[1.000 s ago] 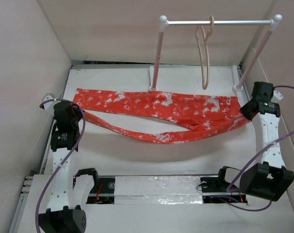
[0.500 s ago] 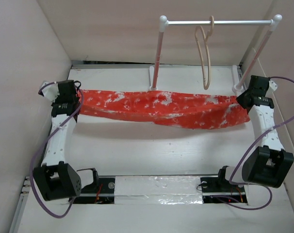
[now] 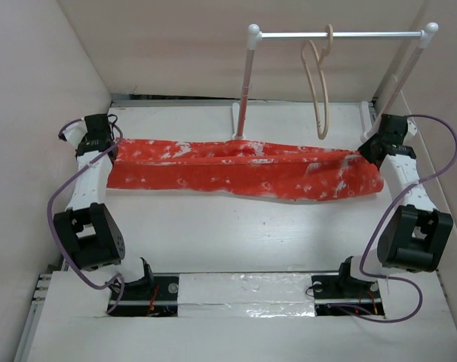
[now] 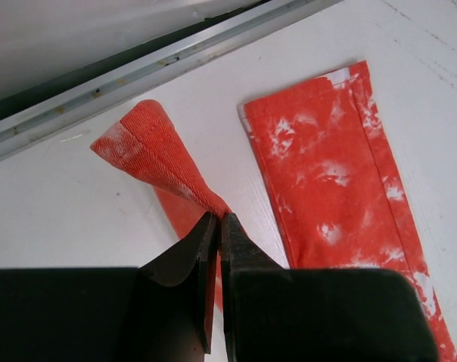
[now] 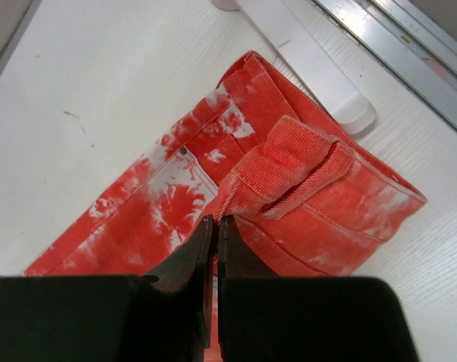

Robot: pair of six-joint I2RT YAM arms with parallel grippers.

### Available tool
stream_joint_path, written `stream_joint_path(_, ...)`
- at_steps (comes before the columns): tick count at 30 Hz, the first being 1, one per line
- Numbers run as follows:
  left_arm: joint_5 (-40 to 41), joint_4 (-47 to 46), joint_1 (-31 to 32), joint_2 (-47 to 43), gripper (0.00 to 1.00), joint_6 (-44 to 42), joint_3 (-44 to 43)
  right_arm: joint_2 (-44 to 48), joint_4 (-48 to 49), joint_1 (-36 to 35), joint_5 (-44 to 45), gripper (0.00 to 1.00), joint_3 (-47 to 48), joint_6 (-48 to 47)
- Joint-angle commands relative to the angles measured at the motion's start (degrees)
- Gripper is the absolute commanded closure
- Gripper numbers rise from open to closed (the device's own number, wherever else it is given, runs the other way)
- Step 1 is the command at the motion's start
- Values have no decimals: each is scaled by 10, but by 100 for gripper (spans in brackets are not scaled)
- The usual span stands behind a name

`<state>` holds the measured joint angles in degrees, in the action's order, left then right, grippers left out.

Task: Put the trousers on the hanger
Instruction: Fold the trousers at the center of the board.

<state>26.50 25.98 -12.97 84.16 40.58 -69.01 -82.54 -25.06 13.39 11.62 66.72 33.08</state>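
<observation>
- Both arms have drawn the trousers farther back, stretched across the table near the hanger.
- Left gripper clamps a leg cuff, right gripper the waistband.
- Fabric red-orange, white-blotched.

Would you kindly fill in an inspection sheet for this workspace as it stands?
Surface: white table.
Job's things: trousers stretched across the table between the arms; hanger hangs bare on the rack.
Clutter: nothing seen.
Grippers: left end effector shut on a leg hem, the other leg flat on the table; right end effector shut on the waist end.
Cables: purple cables loop beside both arms.
Surroundings: beige walls on three sides.
</observation>
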Motion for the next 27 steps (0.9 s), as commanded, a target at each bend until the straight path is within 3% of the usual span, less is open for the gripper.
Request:
stream_joint_path(1,50,-15,-17,18,100,-25,-64,-12,56,5,47,100,33,-19)
stream_joint_path(13,54,-48,9,142,100,-66,-189,-84,79,0,46,100,67,-22)
stream_joint_path(27,46,-37,36,362,98,-89,-396,-198,78,0,38,100,145,-11)
